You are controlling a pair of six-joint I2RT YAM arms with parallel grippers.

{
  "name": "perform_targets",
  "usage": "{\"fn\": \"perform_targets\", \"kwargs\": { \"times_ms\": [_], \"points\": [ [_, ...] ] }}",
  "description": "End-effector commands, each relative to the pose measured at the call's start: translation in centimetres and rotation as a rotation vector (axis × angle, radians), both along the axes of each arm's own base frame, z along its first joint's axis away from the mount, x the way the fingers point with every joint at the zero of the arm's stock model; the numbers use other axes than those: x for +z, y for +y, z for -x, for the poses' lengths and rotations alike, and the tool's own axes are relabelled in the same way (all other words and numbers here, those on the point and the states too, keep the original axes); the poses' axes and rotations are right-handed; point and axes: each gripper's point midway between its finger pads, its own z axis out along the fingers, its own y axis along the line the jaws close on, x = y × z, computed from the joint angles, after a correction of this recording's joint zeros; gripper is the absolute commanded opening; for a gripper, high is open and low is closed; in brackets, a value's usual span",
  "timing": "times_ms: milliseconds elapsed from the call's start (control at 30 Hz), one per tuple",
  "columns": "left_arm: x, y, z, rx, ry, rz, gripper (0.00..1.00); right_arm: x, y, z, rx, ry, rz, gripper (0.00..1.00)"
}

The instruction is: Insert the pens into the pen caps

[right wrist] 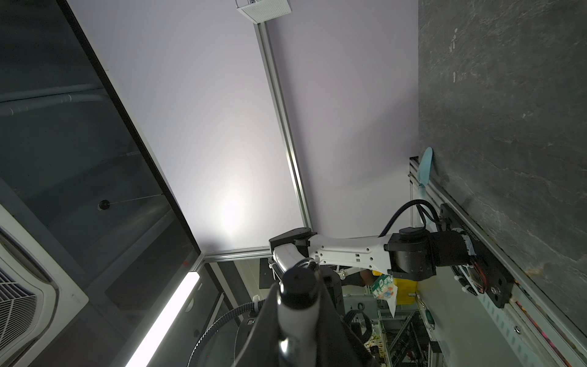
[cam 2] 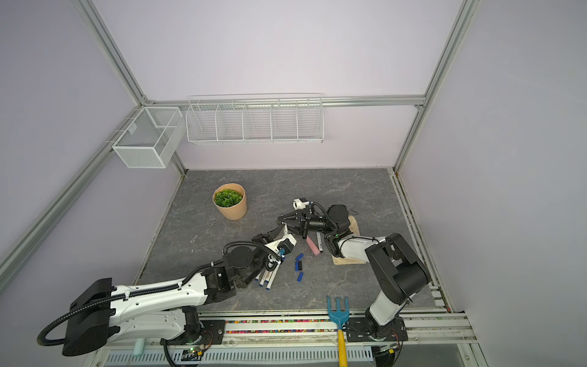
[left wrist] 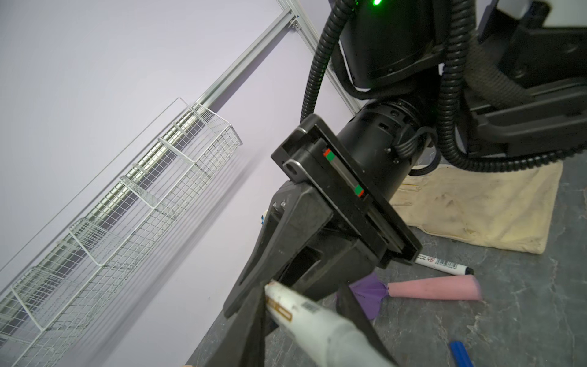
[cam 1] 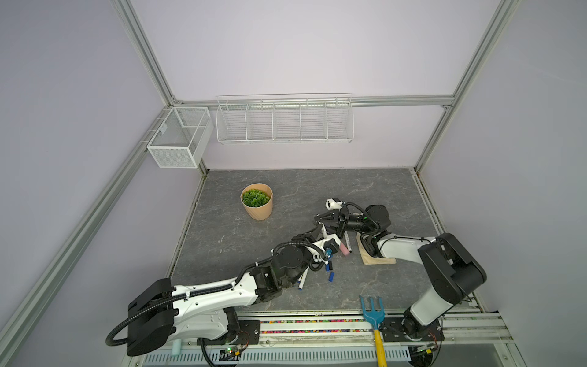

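1. The right claw is over the middle of the worktop. It's clenched on a black-ended pen, whose white barrel sits snug between the fingers in the right wrist view.
2. The left claw comes up from 7 o'clock and meets it nose to nose. It's closing on a white pen, with a finger on each side of the barrel. The far end of that barrel sits right at the other claw's fingertips. Can't tell if that's the same pen as in point 1.
3. The loose pens are bunched on the worktop at about 7 o'clock from the claws, partly tucked under the left arm.
4. The pen caps lie scattered at about 5 o'clock from the claws, close together. I make out three blue and one black, all lying on the worktop on their own.
5. A single pen lies at 4 o'clock, just beside the pink handle of a trowel. A beige cloth sits past them under the right arm.
6. Other bits: a plant pot at 10 o'clock, and a blue garden fork with a yellow handle at the 5 o'clock edge.
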Motion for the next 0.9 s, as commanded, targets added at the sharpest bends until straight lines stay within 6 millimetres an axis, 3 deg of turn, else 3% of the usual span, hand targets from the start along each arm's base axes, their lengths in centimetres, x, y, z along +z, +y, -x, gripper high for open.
{"fn": "perform_targets", "kwargs": {
  "times_ms": [0, 300, 433, 633, 867],
  "points": [
    [2.4, -0.7, 0.2, -0.025, -0.067, 0.036, 0.32, 2.0, 0.0, 0.9, 0.034, 0.072, -0.032, 0.07],
    [3.0, -0.6, 0.5, -0.039, -0.078, 0.031, 0.08, 1.6, -0.1, 1.0, 0.037, 0.079, -0.017, 0.07],
    [5.6, 0.5, 0.4, -0.008, -0.068, 0.169, 0.0, 1.6, 0.0, 1.1, 0.043, 0.062, 0.003, 0.07],
    [10.0, 1.7, 0.8, -0.025, 0.05, 0.436, 0.0, 1.2, 0.1, 1.4, 0.049, 0.013, 0.068, 0.13],
    [9.8, 2.4, 1.5, -0.073, 0.261, 0.555, 0.0, 1.7, -0.7, 2.4, 0.06, -0.206, 0.292, 0.3]
  ]
}}
